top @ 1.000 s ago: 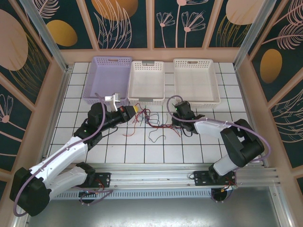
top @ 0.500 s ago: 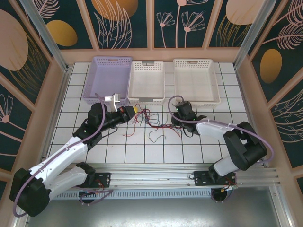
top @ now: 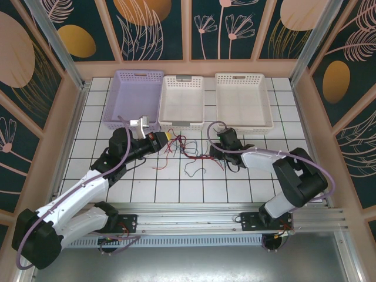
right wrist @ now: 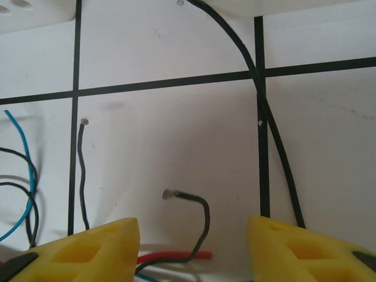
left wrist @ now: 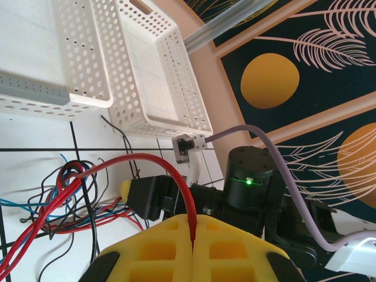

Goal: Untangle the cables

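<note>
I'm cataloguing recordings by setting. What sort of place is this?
Probably a lab robot cell: a white gridded table boxed in by leaf-patterned panels, an aluminium rail carrying two arms, three baskets.

My left arm (top: 88, 191) reaches forward and inward. Its end effector (left wrist: 192, 238) is closed, pads pinching a red cable (left wrist: 141, 155). My right arm (top: 264, 158) folds inward. Its end effector (right wrist: 194, 235) points downward, jaws standing apart.
</note>
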Motion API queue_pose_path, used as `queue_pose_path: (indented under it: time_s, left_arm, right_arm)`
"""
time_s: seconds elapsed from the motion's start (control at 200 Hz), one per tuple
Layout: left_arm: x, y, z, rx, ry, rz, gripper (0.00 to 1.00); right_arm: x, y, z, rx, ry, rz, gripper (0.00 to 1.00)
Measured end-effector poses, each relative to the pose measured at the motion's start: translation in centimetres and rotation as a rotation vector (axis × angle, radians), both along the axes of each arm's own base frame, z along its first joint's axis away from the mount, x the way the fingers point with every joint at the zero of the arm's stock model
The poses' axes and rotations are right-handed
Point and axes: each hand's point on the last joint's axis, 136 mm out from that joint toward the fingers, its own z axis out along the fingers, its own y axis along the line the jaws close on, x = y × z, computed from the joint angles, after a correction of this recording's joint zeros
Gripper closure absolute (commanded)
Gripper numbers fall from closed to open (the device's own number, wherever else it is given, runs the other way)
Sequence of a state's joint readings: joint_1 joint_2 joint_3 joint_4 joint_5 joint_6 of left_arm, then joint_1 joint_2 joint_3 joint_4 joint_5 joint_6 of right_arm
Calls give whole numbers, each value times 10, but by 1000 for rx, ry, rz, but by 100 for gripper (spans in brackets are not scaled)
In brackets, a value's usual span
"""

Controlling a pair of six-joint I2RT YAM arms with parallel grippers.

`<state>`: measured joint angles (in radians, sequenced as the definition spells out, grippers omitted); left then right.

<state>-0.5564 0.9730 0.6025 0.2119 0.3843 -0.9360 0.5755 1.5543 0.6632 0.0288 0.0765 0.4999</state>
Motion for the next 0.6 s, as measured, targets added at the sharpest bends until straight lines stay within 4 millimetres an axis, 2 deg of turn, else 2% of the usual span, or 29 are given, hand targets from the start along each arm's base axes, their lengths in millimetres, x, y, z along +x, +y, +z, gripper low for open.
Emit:
queue_pose_path:
  time_s: [0.1,0.345,0.485,0.601]
  left_arm:
    - [0,0,0,0,0,0,100]
    - [-1,0,2,-3,-6,0,100]
    - [-4,3,5,7,-22,0,100]
    - [-10,12,7,44,-43,16,100]
  right_arm:
    - [4,0,-4,-17,5,3,58]
    - [11,-8,-7,-40,-4,-20,100]
    - [17,-5,-1,-27,-33,-15,100]
    - [22,-23,19,-17,-85,-69,100]
